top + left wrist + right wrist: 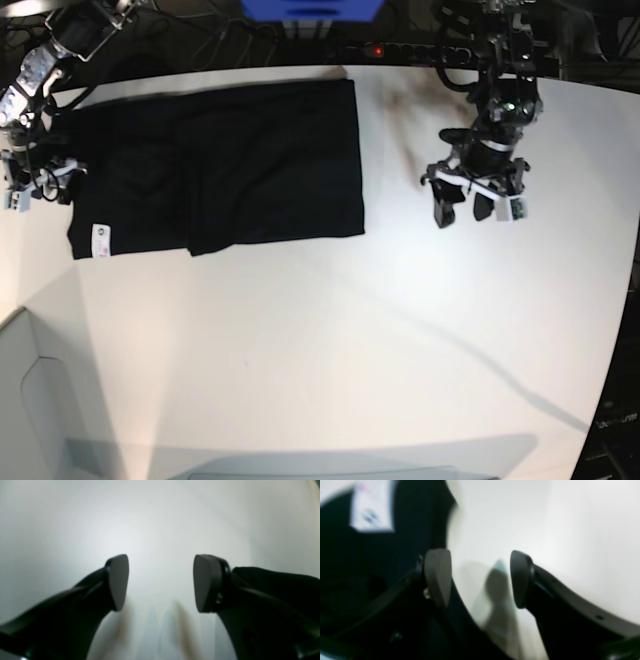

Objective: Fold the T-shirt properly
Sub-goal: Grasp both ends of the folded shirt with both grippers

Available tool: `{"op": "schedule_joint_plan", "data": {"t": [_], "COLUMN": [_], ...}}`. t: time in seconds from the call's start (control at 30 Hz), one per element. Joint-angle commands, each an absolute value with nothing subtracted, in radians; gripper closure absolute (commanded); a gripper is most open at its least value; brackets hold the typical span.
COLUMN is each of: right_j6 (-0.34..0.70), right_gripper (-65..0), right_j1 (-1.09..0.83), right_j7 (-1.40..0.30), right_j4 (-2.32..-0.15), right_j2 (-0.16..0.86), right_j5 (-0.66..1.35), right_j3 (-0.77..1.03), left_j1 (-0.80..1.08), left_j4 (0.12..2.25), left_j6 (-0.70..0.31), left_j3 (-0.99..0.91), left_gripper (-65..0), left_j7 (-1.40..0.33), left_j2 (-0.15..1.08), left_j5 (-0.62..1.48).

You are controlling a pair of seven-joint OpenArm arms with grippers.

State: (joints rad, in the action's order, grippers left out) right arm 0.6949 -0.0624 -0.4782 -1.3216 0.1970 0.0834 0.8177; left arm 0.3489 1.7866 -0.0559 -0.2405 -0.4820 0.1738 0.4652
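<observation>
Both grippers hang with fingers apart, gripping nothing, over a white table (330,350).
Largest is the table, then the black T-shirt (220,165), folded into a flat rectangle at its far left part. Its white label (372,506) carries blurred, unreadable marks. Right gripper (480,578) sits at the shirt's edge; left gripper (161,582) stands well apart above bare table.

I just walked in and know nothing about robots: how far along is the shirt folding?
Partly done, it seems: the T-shirt lies as a flat dark rectangle with overlapping layers on the table, its white tag at a corner. Nothing is in hand: the left gripper hangs open over bare table, and the right gripper is open at the shirt's edge. Further folds probably remain.
</observation>
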Motion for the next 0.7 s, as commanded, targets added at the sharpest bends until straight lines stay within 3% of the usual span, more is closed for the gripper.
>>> {"op": "schedule_joint_plan", "data": {"t": [0.0,0.4,0.67], "right_j6": [0.698,0.698,0.698], "right_gripper": [-38.0,-38.0,-38.0], "right_j1": [-0.053,-0.085,-0.081], "right_j7": [-0.444,-0.446,-0.444], "right_j4": [-1.343,-1.478,-1.366], "right_j2": [0.209,0.148,0.134], "right_j5": [0.107,0.113,0.107], "right_j3": [0.817,0.817,0.788], "left_j1": [0.332,0.309,0.309], "left_j4": [1.802,1.715,1.710], "left_j6": [-0.062,-0.062,-0.062], "left_j3": [-0.240,-0.240,-0.245], "left_gripper": [-39.4,-39.4,-39.4], "left_j7": [-0.455,-0.452,-0.453], "left_j2": [0.179,0.179,0.179], "left_j5": [0.472,0.472,0.472]}}
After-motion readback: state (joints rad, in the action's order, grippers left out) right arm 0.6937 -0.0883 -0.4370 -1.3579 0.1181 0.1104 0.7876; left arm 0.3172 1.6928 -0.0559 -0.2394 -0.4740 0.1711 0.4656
